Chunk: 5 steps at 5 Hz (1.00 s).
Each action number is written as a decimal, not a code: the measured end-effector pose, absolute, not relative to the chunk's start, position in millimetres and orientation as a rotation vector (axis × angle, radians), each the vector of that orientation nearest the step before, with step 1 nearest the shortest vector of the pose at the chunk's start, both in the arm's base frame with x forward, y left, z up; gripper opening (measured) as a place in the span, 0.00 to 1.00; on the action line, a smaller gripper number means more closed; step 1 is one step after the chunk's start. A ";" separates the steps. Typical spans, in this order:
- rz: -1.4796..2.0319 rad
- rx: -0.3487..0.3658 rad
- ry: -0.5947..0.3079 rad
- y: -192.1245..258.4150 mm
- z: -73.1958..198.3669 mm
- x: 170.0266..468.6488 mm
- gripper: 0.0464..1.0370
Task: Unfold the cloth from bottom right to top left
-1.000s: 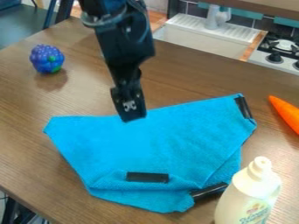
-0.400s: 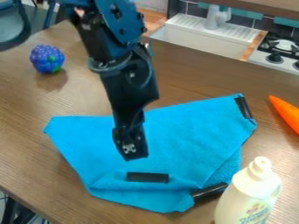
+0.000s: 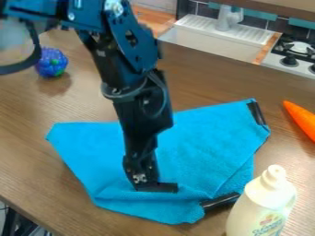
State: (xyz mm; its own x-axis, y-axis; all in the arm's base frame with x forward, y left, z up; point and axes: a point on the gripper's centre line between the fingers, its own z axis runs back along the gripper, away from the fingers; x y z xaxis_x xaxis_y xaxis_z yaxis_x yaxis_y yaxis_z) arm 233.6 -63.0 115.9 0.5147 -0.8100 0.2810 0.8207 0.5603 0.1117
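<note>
Hanging over the blue cloth [image 3: 92, 152] at its near-left black strip [image 3: 168, 188]: end effector [image 3: 144, 185], spread or pressed together indeterminable.

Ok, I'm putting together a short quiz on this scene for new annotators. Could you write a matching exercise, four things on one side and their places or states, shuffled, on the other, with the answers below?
Things
1. Cloth
2. Bumpy toy fruit
3. Bottle
4. Gripper

Places or states
A. Upright, at the lower right
B. In the air over the cloth, near the picture's lower middle
C. Bright blue, spread out but partly folded
D. Blue with green, at the upper left of the table

Pairs: 1-C, 2-D, 3-A, 4-B
</note>
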 end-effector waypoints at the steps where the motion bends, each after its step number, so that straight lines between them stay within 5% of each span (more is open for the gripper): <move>1: -0.997 -0.035 -0.306 -68.6 107.2 232.7 0.96; 4: -1.030 -0.001 -0.291 -78.9 90.1 232.9 0.92; 5: -1.032 0.005 -0.290 -79.0 87.5 232.7 0.65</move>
